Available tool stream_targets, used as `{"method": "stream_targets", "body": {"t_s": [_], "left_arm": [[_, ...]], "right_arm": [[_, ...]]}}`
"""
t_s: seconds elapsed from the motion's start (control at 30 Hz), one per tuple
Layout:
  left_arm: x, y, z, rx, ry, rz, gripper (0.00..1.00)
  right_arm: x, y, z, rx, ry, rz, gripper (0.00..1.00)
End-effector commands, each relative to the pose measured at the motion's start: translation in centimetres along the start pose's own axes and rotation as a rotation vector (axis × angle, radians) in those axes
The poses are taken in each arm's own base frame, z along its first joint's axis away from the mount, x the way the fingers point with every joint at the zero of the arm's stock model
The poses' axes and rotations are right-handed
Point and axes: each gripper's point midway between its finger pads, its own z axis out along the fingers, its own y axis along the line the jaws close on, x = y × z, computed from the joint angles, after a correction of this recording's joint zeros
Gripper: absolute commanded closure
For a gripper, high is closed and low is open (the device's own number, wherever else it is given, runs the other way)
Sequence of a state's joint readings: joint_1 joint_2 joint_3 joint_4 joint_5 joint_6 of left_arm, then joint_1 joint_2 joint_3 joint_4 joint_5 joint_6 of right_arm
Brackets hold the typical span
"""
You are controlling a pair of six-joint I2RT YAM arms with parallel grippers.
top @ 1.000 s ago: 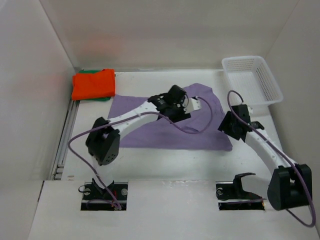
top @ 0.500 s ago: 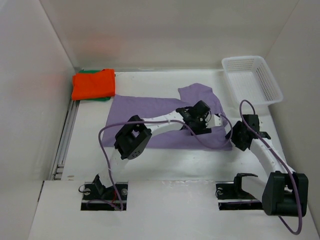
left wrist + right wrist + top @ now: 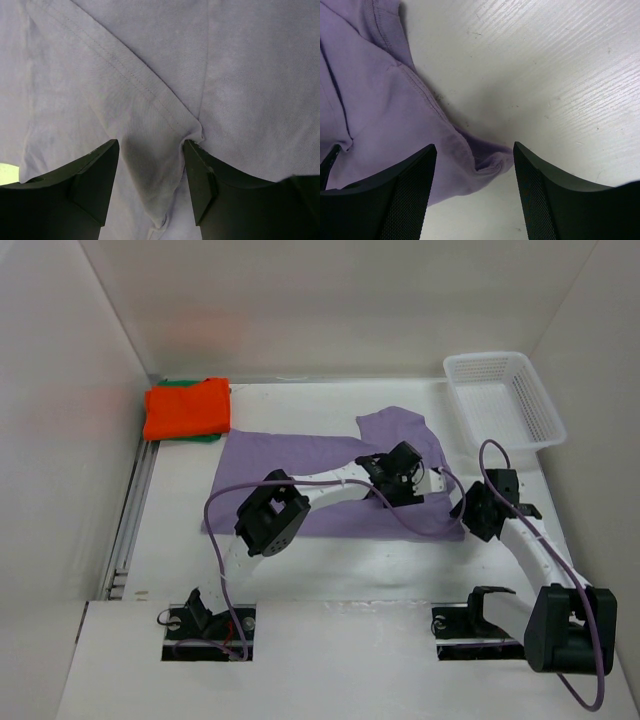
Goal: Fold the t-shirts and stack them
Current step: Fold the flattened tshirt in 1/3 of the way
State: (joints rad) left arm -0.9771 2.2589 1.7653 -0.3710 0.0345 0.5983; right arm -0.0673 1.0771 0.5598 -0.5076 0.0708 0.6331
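Observation:
The lavender purple shirt (image 3: 300,465) lies spread on the table middle. My left gripper (image 3: 432,486) is open, low over its right part; in the left wrist view a raised fold of purple cloth (image 3: 150,170) sits between the two fingers (image 3: 95,180). My right gripper (image 3: 462,508) is open at the shirt's front right corner; in the right wrist view that bunched corner (image 3: 485,160) lies between its fingers (image 3: 405,195). The folded orange shirt (image 3: 187,408) rests on the green shirt (image 3: 205,437) at the back left.
A white mesh basket (image 3: 503,398) stands at the back right. White walls (image 3: 60,440) enclose the table on the left, back and right. A metal rail (image 3: 130,520) runs along the left edge.
A second ago the left gripper was over the shirt's middle; it has moved right and down onto the right part. The right gripper has moved nearer, to the shirt's front right corner.

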Motion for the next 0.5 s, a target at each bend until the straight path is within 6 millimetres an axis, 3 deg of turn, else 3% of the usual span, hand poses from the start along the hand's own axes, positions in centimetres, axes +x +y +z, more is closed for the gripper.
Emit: {"method": "stream_targets", "body": {"t_s": [0.0,0.23,0.47], "left_arm": [[-2.3,0.4,-1.5,0.004,-0.058,0.028,0.46],[-2.8,-1.9,-2.1,0.097,-0.067,0.032,0.43],[-3.1,-2.1,-1.5,0.101,-0.067,0.035,0.43]], "right_arm": [[-1.5,1.0,-0.4,-0.042,-0.059,0.009,0.32],[-1.3,0.9,-0.3,-0.038,-0.054,0.01,0.32],[-1.4,0.9,-0.4,-0.04,-0.056,0.011,0.32]]}}
